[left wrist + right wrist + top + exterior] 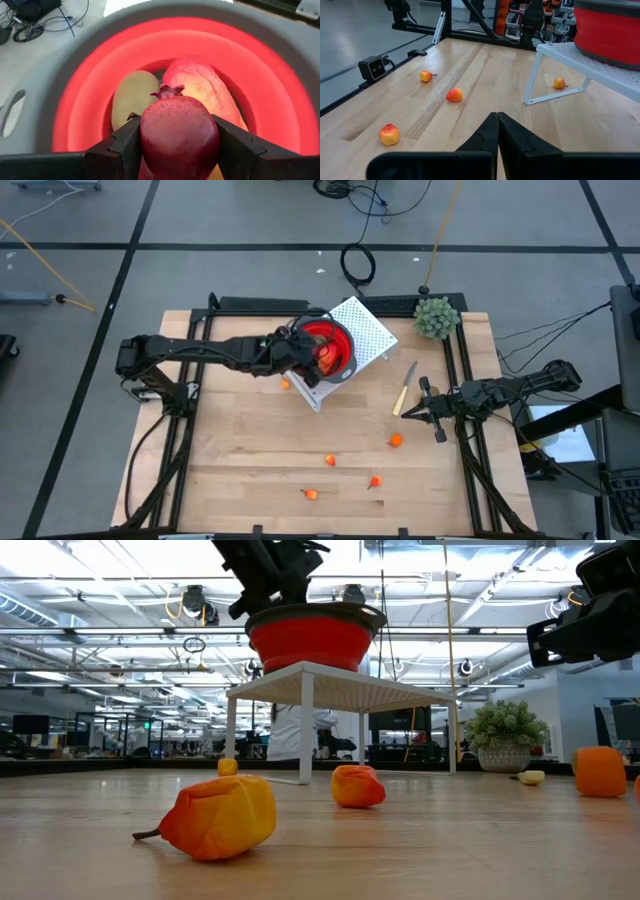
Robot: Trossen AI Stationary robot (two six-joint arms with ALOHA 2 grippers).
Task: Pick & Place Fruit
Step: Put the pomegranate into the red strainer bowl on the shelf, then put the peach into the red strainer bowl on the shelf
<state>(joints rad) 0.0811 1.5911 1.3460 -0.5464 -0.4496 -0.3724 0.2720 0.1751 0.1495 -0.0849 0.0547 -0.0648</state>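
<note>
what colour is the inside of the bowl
Bright red inside the bowl, with a grey rim; the left wrist view shows it best.

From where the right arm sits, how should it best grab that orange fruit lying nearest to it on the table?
Take the small orange fruit across its round middle, coming straight down from above. It lies alone on the bare wooden table, clear of the knife, so fingers can pass on either side. The right gripper is shut and would need to open first.

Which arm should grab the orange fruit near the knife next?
Right, probably. Its tool, shut and empty, sits beside the knife, close to that orange fruit. The left tool is over the red bowl, clamped on a pomegranate.
</note>
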